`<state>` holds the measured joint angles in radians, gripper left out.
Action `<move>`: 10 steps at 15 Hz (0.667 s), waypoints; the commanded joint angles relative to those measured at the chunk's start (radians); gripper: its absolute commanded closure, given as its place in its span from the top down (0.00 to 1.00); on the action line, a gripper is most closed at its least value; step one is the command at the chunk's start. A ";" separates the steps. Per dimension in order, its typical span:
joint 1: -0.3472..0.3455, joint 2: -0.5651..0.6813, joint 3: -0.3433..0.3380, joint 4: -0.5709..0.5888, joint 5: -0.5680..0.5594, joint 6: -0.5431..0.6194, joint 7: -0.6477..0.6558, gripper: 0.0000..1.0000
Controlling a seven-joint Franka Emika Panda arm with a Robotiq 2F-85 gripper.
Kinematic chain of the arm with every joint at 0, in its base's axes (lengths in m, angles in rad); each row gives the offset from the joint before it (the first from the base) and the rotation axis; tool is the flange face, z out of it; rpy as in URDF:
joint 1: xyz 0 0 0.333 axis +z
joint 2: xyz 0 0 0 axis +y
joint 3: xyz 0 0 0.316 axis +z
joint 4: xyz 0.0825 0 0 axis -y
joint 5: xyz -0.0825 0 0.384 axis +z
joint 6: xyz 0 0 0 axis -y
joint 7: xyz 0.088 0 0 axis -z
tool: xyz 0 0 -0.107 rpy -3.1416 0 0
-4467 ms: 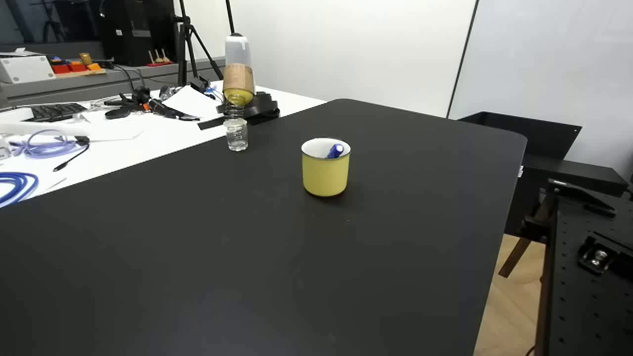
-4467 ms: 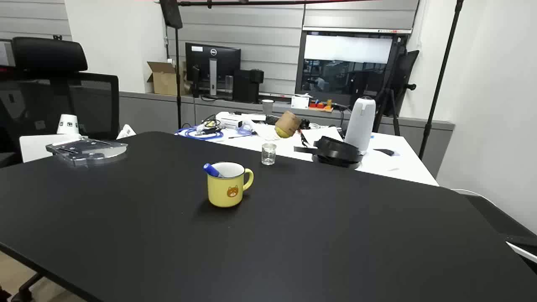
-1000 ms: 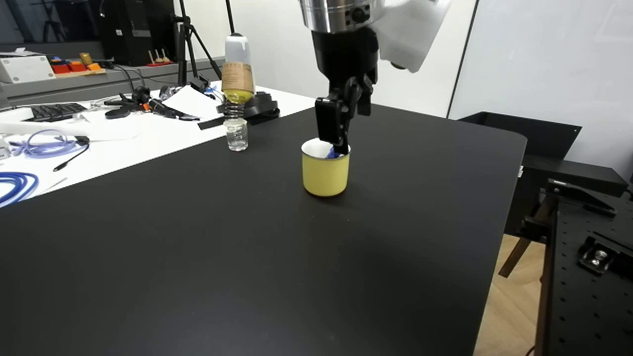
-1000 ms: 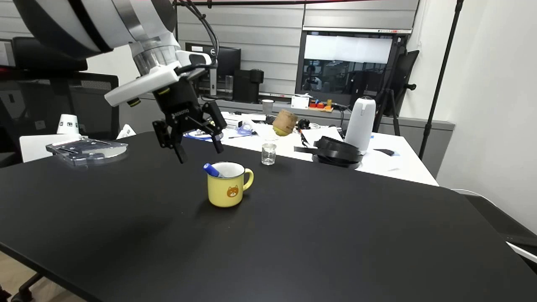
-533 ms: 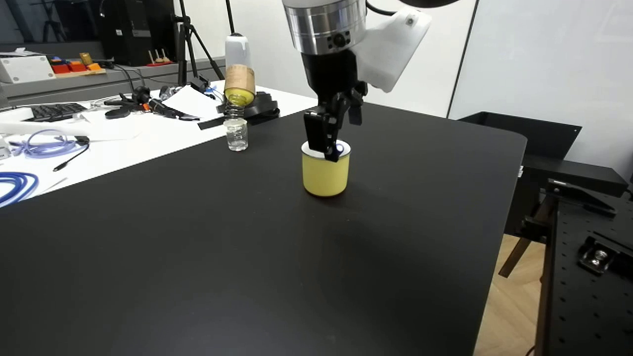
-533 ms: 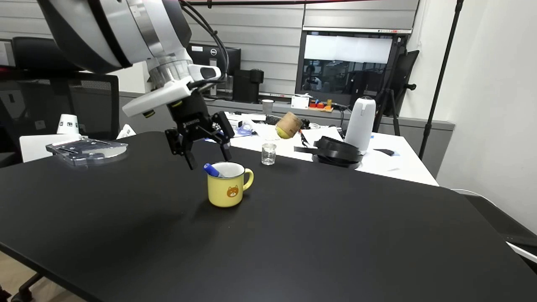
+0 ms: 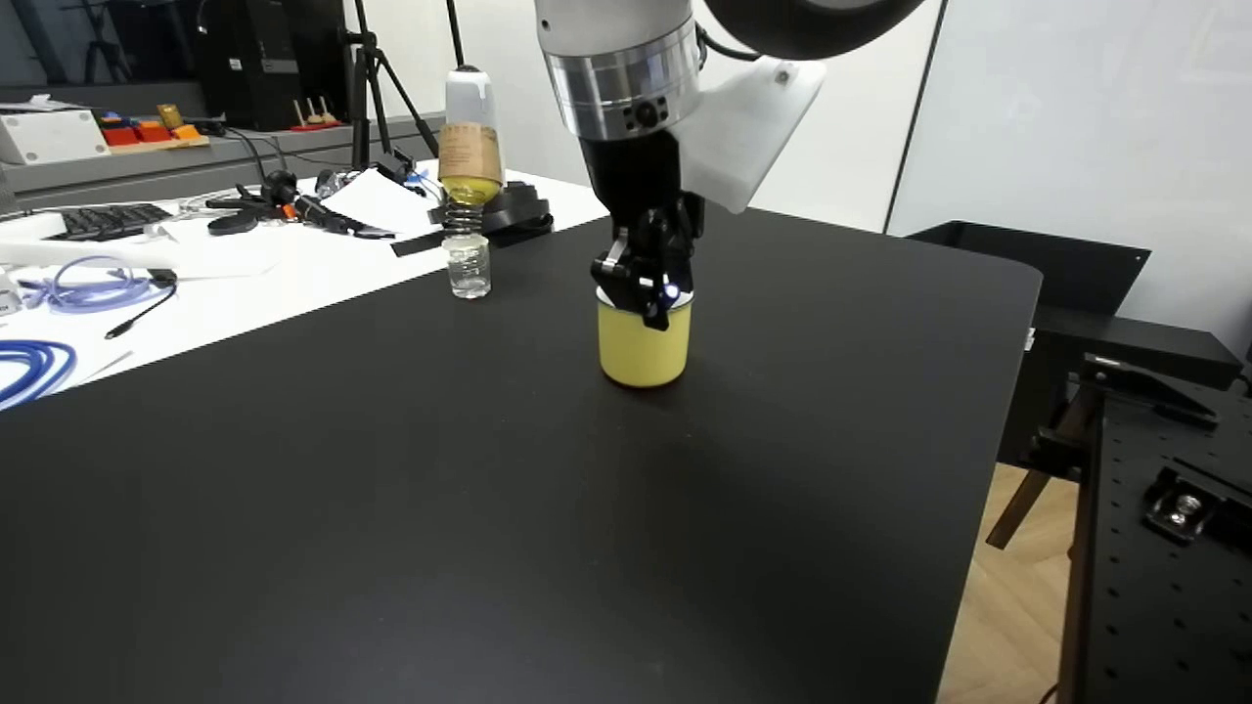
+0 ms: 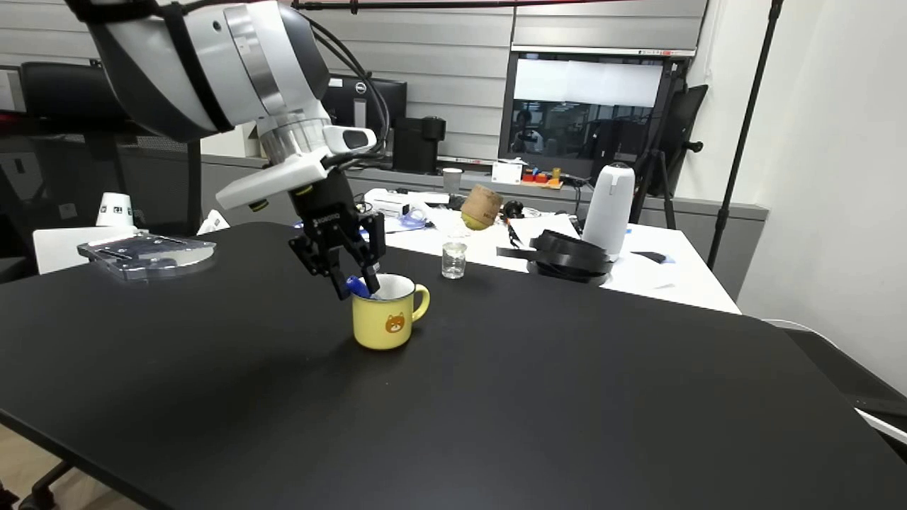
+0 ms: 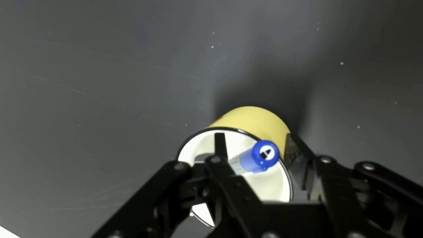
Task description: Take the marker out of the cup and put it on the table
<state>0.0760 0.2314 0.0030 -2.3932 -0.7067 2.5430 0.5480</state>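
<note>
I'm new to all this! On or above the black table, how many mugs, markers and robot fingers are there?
Yellow mug: 1
Blue-capped marker: 1, in the mug
Gripper fingers: 2, apart, with the marker between them
Total: 4

I have one end effector out there, with two fingers. On my feeds I count one marker, one yellow cup, one white cup, one grey cup, one clear glass, one clear slab, one keyboard, one white cylinder and one brown-and-yellow object. I also tally one black counter and one white counter.
</note>
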 commanded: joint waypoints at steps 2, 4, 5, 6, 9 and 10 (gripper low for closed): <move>0.021 -0.006 -0.017 0.008 0.055 0.000 -0.013 0.11; 0.023 -0.021 -0.021 0.001 0.066 -0.004 -0.017 0.01; 0.022 -0.028 -0.023 -0.002 0.069 -0.005 -0.018 0.05; 0.022 -0.036 -0.026 -0.005 0.073 -0.007 -0.018 0.05; 0.024 -0.059 -0.035 -0.010 0.067 -0.016 -0.015 0.05; 0.025 -0.070 -0.038 -0.011 0.058 -0.021 -0.012 0.05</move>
<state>0.0862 0.2126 -0.0127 -2.3928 -0.6441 2.5413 0.5392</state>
